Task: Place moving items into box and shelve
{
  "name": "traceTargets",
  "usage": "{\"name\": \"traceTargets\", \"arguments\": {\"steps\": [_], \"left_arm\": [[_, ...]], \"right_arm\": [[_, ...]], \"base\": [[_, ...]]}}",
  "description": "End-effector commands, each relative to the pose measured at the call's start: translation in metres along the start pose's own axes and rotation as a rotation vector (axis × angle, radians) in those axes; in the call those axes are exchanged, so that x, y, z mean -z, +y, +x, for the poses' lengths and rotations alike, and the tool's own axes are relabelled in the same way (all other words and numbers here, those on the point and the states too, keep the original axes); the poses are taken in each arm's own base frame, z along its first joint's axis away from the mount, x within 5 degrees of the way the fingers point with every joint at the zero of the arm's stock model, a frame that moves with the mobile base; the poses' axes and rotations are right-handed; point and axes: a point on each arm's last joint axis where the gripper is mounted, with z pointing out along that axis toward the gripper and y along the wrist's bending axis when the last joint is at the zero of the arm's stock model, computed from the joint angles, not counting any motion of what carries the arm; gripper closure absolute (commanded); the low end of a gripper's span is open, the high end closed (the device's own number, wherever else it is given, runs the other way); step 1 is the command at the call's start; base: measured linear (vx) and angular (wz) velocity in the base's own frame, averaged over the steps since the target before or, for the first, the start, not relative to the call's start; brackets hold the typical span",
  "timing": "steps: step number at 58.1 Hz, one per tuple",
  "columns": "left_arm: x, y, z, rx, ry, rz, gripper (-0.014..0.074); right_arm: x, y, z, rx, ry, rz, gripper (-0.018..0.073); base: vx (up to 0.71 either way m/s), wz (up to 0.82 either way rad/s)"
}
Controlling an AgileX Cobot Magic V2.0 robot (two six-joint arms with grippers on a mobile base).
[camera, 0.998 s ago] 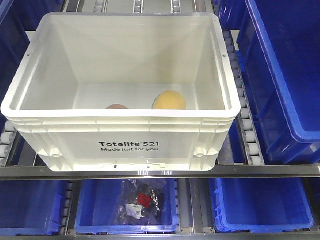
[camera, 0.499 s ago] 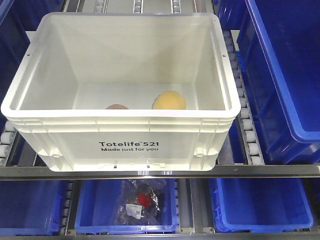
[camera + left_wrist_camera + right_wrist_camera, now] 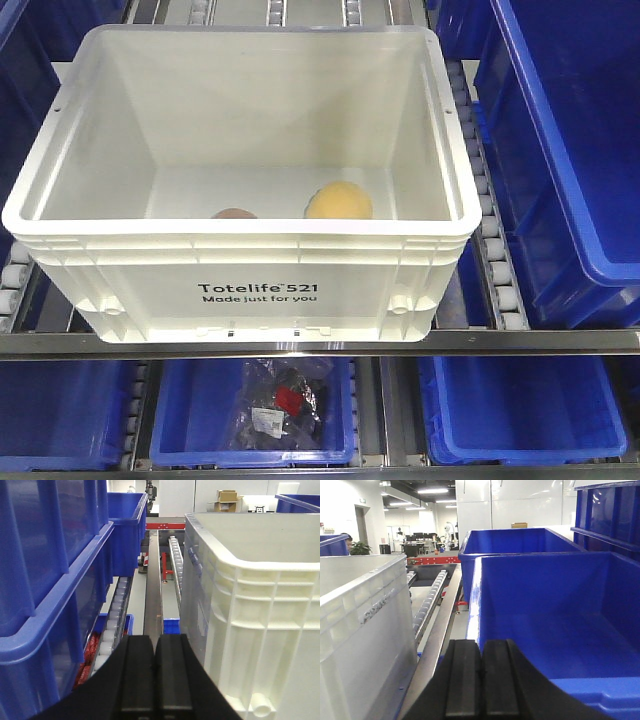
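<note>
The white ribbed box (image 3: pixel 240 285) with black "Totelife 521" print sits on the shelf rollers in the front view. Inside it lie two moving items: a pale yellow-orange one (image 3: pixel 338 201) at the near wall, right of centre, and a reddish-brown one (image 3: pixel 233 213) mostly hidden by the near rim. In the left wrist view my left gripper (image 3: pixel 154 641) is shut and empty, just left of the box's outer wall (image 3: pixel 250 620). In the right wrist view my right gripper (image 3: pixel 481 646) is shut and empty, with the box's wall (image 3: pixel 360 630) on its left. No gripper shows in the front view.
Blue bins (image 3: pixel 560 150) stand right of the box and on the lower shelf (image 3: pixel 250 415), one holding a bagged item (image 3: pixel 280 405). A stack of blue bins (image 3: pixel 50 580) flanks my left gripper. A blue bin (image 3: pixel 545 615) lies right of my right gripper. Roller tracks (image 3: pixel 492 240) run alongside.
</note>
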Motion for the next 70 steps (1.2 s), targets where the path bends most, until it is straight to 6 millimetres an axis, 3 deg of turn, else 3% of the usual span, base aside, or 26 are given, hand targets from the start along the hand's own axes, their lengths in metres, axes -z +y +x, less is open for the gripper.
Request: {"name": "traceTargets", "arguments": {"steps": [1, 70], "left_arm": [[0.0003, -0.0001, 0.0002, 0.019, -0.075, 0.001, 0.0613], [0.0003, -0.0001, 0.0002, 0.019, -0.075, 0.001, 0.0613]], "right_arm": [[0.0011, -0.0002, -0.0022, 0.008, -0.083, 0.008, 0.0575], [0.0011, -0.0002, -0.0022, 0.008, -0.083, 0.008, 0.0575]], "base": [[0.00, 0.00], [0.00, 0.00]]}}
